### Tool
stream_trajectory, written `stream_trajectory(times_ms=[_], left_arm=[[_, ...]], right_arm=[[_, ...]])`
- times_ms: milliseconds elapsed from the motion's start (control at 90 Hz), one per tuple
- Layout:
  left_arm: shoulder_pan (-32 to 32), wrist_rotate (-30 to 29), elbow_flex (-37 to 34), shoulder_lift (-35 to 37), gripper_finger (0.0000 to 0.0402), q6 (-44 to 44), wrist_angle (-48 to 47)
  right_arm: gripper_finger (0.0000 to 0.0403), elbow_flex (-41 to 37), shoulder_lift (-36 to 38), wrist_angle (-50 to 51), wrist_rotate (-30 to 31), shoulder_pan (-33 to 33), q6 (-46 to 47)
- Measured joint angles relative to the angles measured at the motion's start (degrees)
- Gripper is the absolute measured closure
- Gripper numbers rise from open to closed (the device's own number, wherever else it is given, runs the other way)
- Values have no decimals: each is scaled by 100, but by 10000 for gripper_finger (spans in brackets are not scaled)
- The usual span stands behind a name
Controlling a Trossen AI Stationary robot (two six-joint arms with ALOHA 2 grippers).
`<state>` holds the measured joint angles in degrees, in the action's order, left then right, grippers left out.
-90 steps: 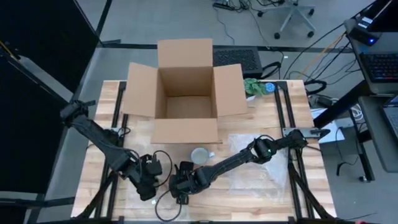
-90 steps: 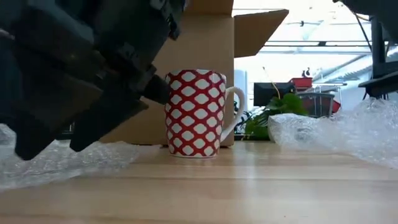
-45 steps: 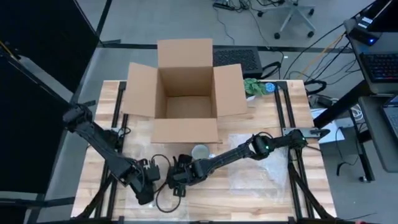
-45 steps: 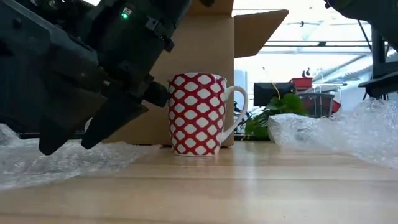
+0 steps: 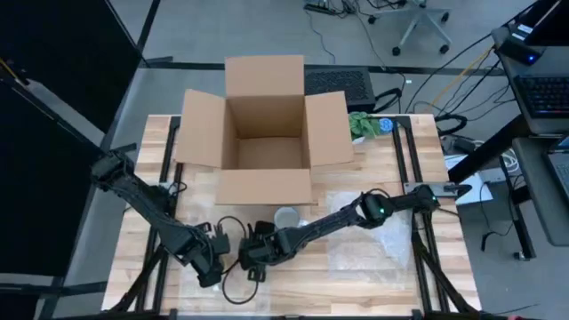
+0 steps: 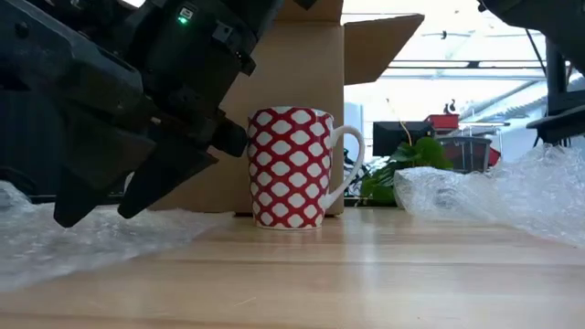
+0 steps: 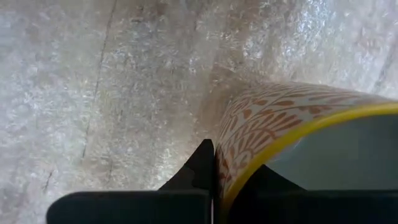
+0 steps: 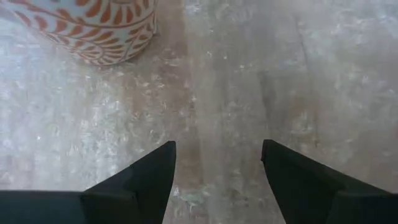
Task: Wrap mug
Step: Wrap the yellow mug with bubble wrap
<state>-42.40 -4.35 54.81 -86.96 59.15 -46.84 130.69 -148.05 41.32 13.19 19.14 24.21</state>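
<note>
Clear bubble-wrap sheet (image 8: 249, 74) covers the front of the pale wooden surface (image 6: 366, 274), and both arms work low over it, close together.

Left pincer (image 5: 213, 260) is pinching the wall of the orange-patterned ceramic mug w/ yellow rim (image 7: 273, 118): one dark finger lies against the outside, the other seems to sit inside the mouth. Right pincer (image 8: 217, 149) is spread wide and holds nothing. It points down at the wrap, w/ the mug's base just ahead of it, so the mug sits on the sheet betw. the two pincers, near the front edge.

Risks, as I judge them:
- Grip is on one thin bit of wall only, so a glazed mug could pivot or slip out if lifted or turned.
- The wrap lies flat and slick, so the right pincer may skid over it, or drag the whole sheet and the mug w/ it.
- Closing too near the base would nudge the mug instead of catching film.

Mug: leaf-like orange marks on cream, pale inside. Handle not seen; can't tell any tilt.

Farther back, clear of the wrapping work, a red-and-white lattice mug (image 6: 291, 169) stands upright before an open cardboard box (image 5: 264, 133).
</note>
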Motion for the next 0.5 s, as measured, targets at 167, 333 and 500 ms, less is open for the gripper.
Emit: stream_trajectory(times_ms=[167, 333, 500], left_arm=[[7, -190, 0, 0, 376, 3, 13], [7, -166, 0, 0, 351, 31, 10], [7, -64, 0, 6, 319, 27, -1]], right_arm=[[179, 2, 4, -42, 4, -2, 0], [179, 0, 6, -46, 4, -2, 0], [179, 0, 7, -44, 4, -2, 0]])
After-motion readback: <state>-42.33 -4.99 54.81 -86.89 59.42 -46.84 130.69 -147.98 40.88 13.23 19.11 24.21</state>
